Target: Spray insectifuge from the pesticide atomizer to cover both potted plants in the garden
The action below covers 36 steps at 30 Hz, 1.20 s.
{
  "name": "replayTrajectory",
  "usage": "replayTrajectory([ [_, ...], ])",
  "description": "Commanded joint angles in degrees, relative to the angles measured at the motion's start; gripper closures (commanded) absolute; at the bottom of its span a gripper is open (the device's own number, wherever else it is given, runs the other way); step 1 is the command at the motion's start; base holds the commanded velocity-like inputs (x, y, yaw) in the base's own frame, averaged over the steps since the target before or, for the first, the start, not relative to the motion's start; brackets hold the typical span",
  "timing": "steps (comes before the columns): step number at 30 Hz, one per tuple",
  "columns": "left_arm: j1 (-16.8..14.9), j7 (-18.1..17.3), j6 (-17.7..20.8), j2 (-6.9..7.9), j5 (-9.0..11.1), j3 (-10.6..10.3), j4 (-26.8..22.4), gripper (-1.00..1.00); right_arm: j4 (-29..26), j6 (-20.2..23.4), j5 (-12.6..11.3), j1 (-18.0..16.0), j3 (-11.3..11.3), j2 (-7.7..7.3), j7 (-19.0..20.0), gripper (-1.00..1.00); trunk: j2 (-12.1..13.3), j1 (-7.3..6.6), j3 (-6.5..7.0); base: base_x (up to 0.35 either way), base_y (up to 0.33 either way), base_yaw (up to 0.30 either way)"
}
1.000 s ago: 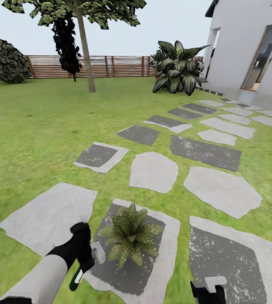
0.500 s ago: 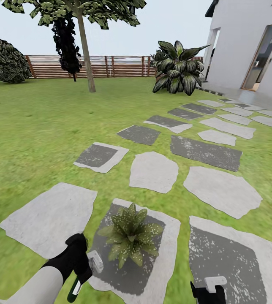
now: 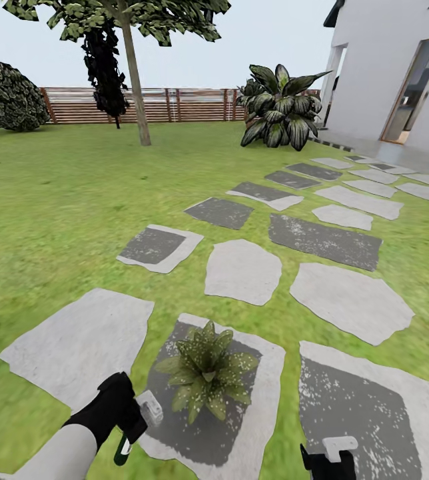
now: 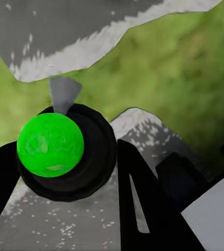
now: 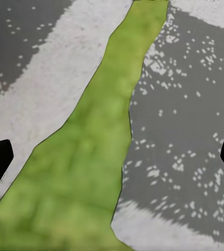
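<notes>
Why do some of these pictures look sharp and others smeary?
Head view: even flat light, the plant crisp, no dark shadow under it, lawn soft. Left wrist view: very close, the atomizer and stone blurred. Right wrist view: grass strip smeary between speckled stones.

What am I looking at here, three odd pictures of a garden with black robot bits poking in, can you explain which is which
This is a simulated two-armed robot standing on a lawn. The big picture comes from a camera on its head, looking down over both arms. Its left gripper is shut on the pesticide atomizer, a small sprayer with a white head and a dark green handle. Right beside it, a speckled potted plant sits on a grey stepping stone. The right gripper is low at the picture's edge, open and empty.

The other two pictures come from cameras near each gripper. The left one shows the sprayer's bright green round part close up; the right one looks down at grass between stones.
</notes>
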Motion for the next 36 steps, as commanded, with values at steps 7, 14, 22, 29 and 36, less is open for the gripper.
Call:
replayTrajectory([
  [7, -0.01, -0.40, -5.15, 0.70, 3.66, 0.39, -0.25, 1.00, 0.06, -0.22, 0.15, -0.04, -0.47, -0.01, 0.40, -1.00, -0.01, 0.00, -0.05, 0.000, 0.283, -0.140],
  [14, -0.01, -0.41, -5.29, 0.81, 3.77, 0.41, 0.22, 1.00, 0.07, -0.22, 0.19, -0.04, -0.47, 0.00, 0.35, -1.00, -0.01, 0.00, -0.05, 0.020, 0.304, -0.274],
  [22, -0.85, -1.03, -5.10, 2.06, 2.16, 0.37, -0.78, 1.00, -0.02, -0.22, 0.13, -0.05, -0.47, -0.03, 0.35, -1.00, -0.01, 0.00, -0.05, 0.160, 0.134, -0.204],
  [29, -1.15, -13.38, -4.51, 5.22, -6.23, 0.44, -8.48, 1.00, -0.02, -0.22, 0.21, -0.03, -0.47, -0.13, 0.35, -1.00, -0.01, 0.00, -0.05, 0.005, 0.003, -0.007],
  [36, -0.52, -13.86, -4.16, 4.47, -13.57, 0.41, -11.42, 1.00, -0.02, -0.22, 0.14, -0.03, -0.52, -0.12, 0.35, -1.00, -0.01, 0.00, -0.05, 0.019, 0.012, 0.000],
])
